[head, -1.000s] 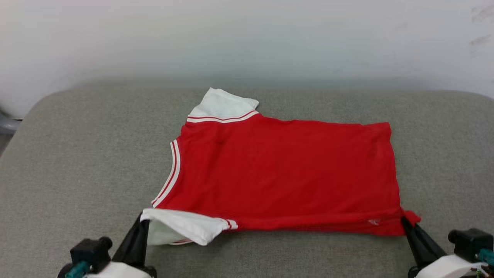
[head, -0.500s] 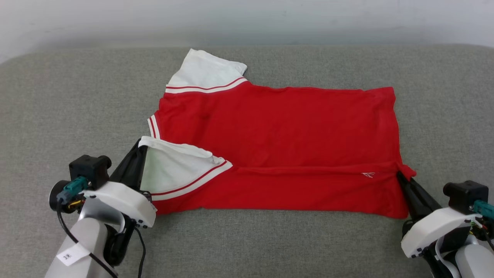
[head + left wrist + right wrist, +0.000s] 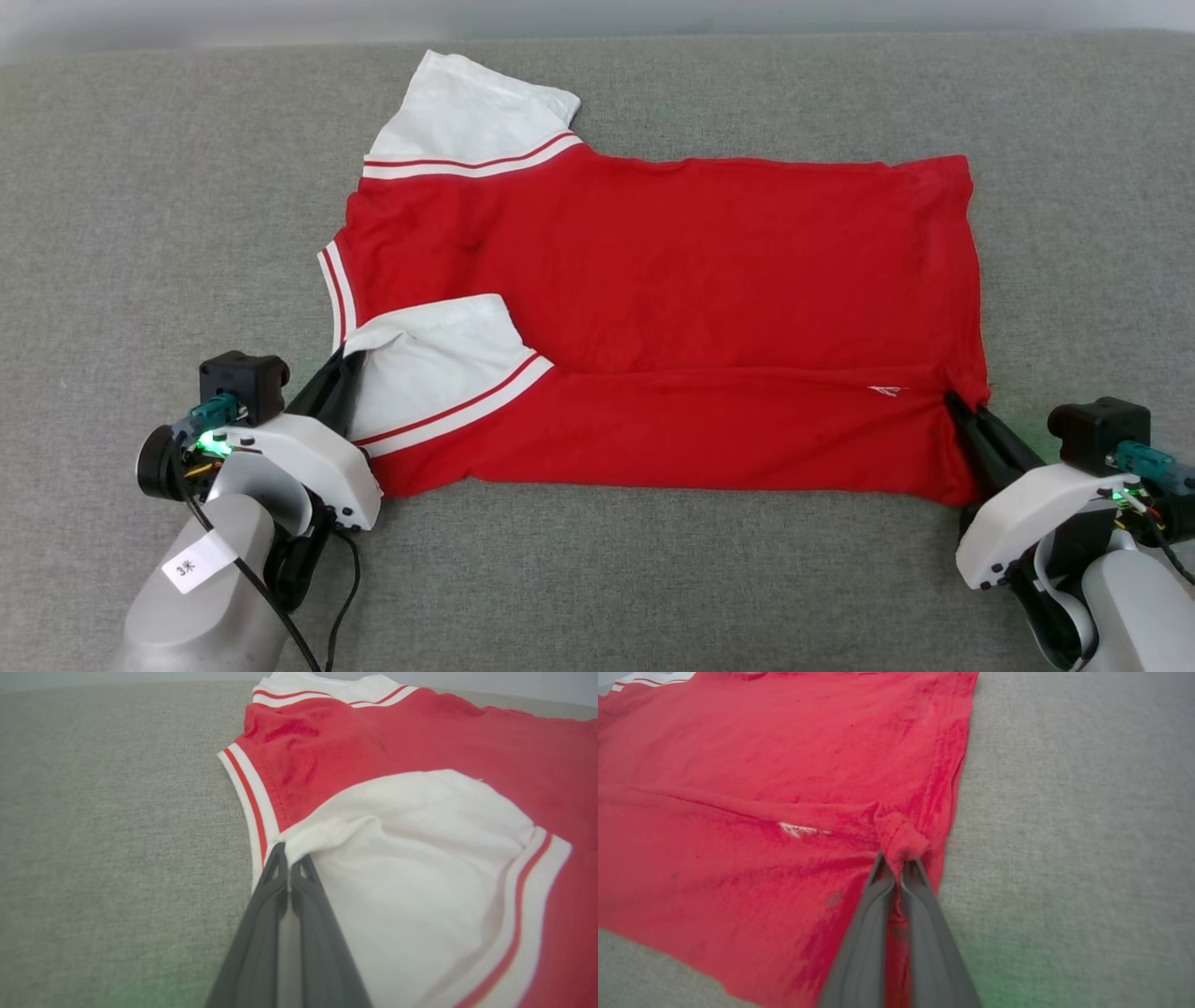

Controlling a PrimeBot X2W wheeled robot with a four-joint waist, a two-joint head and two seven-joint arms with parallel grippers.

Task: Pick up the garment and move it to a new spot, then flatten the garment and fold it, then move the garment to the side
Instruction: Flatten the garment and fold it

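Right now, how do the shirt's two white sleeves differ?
The near sleeve is folded over onto the garment's red body; the far sleeve lies spread on the grey surface, past the body's edge. The left gripper, shut, pinches the near sleeve's edge; nothing touches the far sleeve. Both are white with red-and-white striped trim.

We see the red jersey T-shirt [image 3: 672, 271] spread plain side up on the grey cushion [image 3: 140, 187], collar at 9 o'clock, hem at 3. Its 6 o'clock edge is folded over, with one white sleeve lying on the red. The other sleeve points toward 11.
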